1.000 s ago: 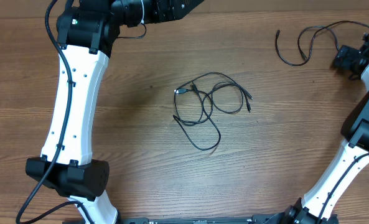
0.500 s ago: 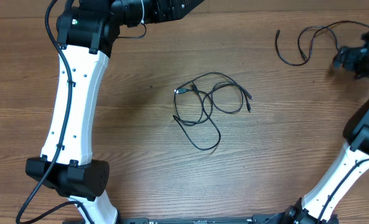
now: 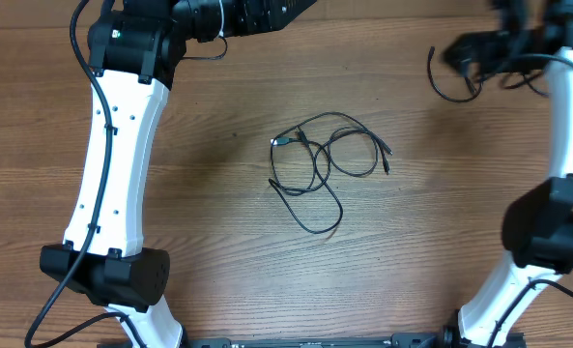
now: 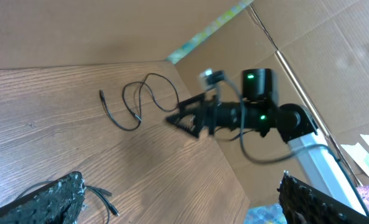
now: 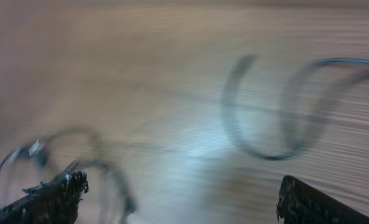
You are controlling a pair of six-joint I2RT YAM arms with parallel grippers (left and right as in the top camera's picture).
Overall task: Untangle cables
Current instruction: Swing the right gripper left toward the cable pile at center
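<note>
With left gripper (image 4: 184,202) and right gripper (image 5: 181,199) both spread empty, the cables (image 3: 325,166) lie knotted at the middle of the tabletop (image 3: 218,232), a loose cable (image 3: 432,72) near its far right corner, so best pinch one plug end and draw slowly.

- Overhead view: even, diffuse light on the worktop (image 3: 218,242); faint soft shadow beside the left arm (image 3: 112,174).
- Right arm (image 3: 568,116) smeared by motion at the top right.
- Right wrist view: blurred throughout, pale glare at centre, cables (image 5: 228,118) reduced to streaks.
- Left wrist view: mostly sharp.
</note>
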